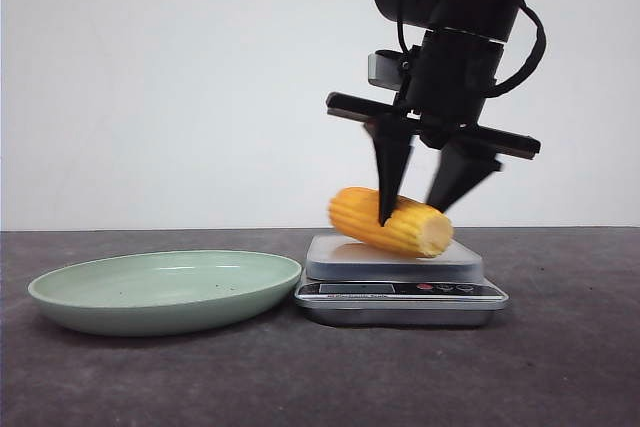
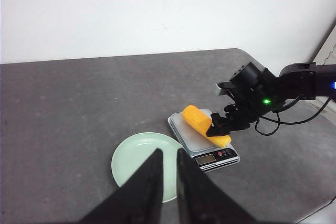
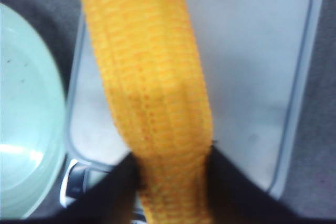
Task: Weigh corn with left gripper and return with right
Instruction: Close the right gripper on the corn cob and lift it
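Observation:
The yellow-orange corn (image 1: pixel 392 222) is tilted just over the platform of a small silver kitchen scale (image 1: pixel 400 292). My right gripper (image 1: pixel 410 215) comes down from above and is closing on the cob near its paler cut end. In the right wrist view the corn (image 3: pixel 152 77) fills the gap between the two black fingers (image 3: pixel 231 182). The left wrist view shows the corn (image 2: pixel 197 118) and the right gripper (image 2: pixel 219 129) on it. My left gripper (image 2: pixel 169 153) is held high, well back from the plate, fingers almost together and empty. It is outside the front view.
A pale green shallow plate (image 1: pixel 165 292) lies on the dark grey table just left of the scale; it also shows in the left wrist view (image 2: pixel 131 161) and the right wrist view (image 3: pixel 21 103). A white wall stands behind.

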Available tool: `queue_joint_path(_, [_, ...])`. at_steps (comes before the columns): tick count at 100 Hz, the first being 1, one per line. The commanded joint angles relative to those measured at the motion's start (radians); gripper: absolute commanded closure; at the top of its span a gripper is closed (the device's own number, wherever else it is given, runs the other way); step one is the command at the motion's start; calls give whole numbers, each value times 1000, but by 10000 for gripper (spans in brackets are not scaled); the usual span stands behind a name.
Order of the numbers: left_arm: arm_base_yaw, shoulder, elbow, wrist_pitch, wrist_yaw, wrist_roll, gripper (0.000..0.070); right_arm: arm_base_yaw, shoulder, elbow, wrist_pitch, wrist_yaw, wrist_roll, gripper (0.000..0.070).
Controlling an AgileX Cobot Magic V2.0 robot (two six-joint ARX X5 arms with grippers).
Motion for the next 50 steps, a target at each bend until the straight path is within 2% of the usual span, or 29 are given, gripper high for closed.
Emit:
queue_joint_path(1, [-7,5,15,-27,2,11,696,5,21,24,11,-38,1,694])
queue_joint_path(10, [-7,5,15,-27,2,11,696,-3,3,25,50,-94,6,694])
queue_joint_path(19, [-7,5,15,-28,7,11,696,-6,-48,26,129,-110,13,694])
queue_joint_path(37, [-7,5,15,-28,27,12,696,9,-223,42,340,-83,-1,695])
queue_joint_path(50, [-7,5,15,-26,27,12,696,35,-307,112,369,-17,-23,696])
